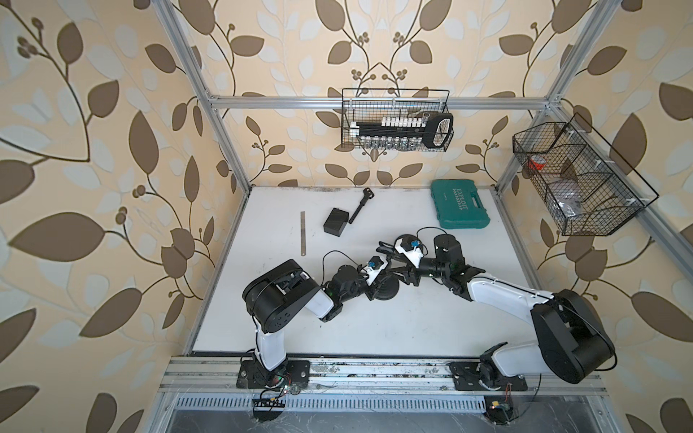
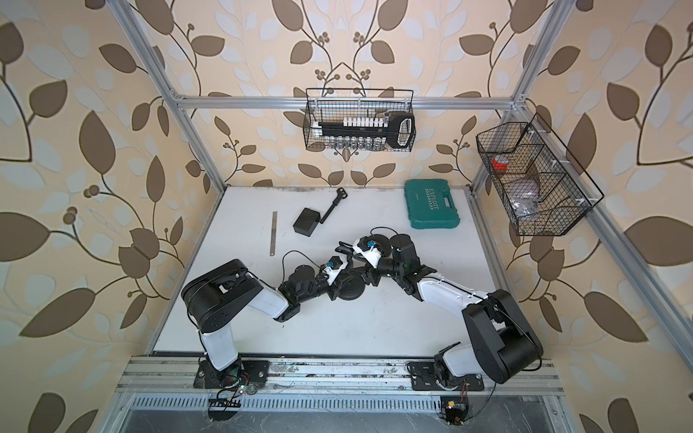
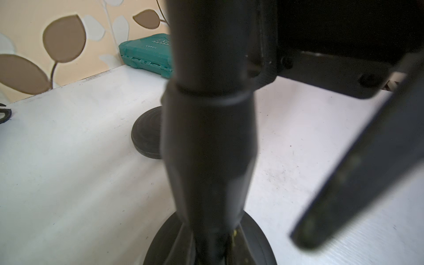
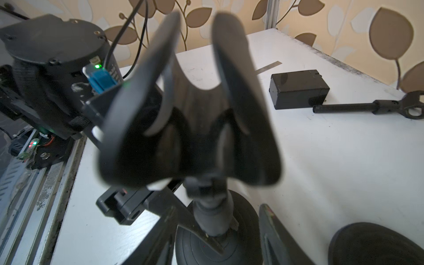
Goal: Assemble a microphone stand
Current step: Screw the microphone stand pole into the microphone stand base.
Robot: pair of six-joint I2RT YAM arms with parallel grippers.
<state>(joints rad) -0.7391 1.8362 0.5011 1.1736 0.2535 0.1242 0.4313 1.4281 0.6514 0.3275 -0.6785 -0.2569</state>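
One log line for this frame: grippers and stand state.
left gripper: shut on stand pole above base | right gripper: open around stand pole below mic clip | base: flat on table

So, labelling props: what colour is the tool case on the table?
Teal green; the tool case shows best in a top view.

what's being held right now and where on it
The left gripper clamps the microphone stand by its thin stem just above the round base.
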